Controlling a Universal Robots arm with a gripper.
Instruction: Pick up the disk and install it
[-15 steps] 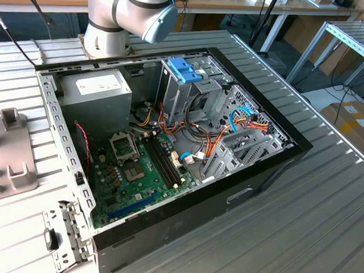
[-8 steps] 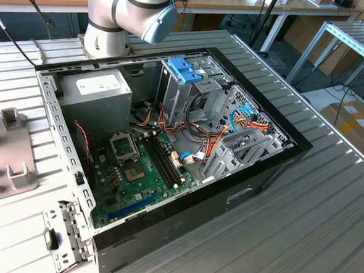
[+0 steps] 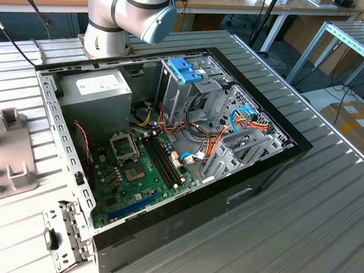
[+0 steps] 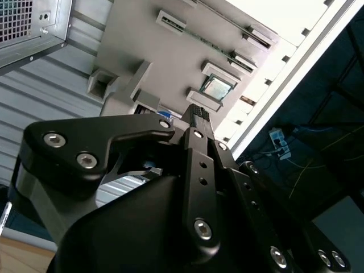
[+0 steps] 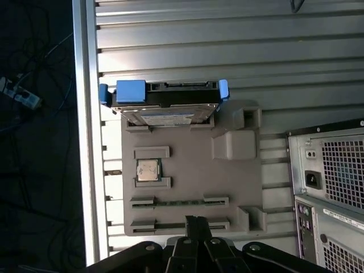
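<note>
First wrist view: the disk (image 5: 165, 102) sits at one end of a grey tray (image 5: 193, 170), propped in a holder there, with blue tabs at both its ends and its pale label partly showing. The tray lies on the ribbed metal desk (image 5: 227, 45), close to the desk's edge. A small square chip (image 5: 148, 169) rests in a slot near the tray's middle, and long narrow slots lie beyond it. The tool (image 5: 196, 220) hangs high over the tray, well apart from it and touching nothing. Its fingers look pressed together with nothing between them, though the angle is poor and I would not swear to it. The back of the case (image 5: 330, 187) stands just beside the tray.

In the second wrist view the tool (image 4: 197, 114) points at the same tray (image 4: 148, 45), with the chip (image 4: 215, 88) near its tip.

In the exterior view the case (image 3: 253, 190) lies open on the desk (image 3: 300, 230), its board, cables and blue-handled cage exposed. The arm (image 3: 134, 10) rises behind it.
</note>
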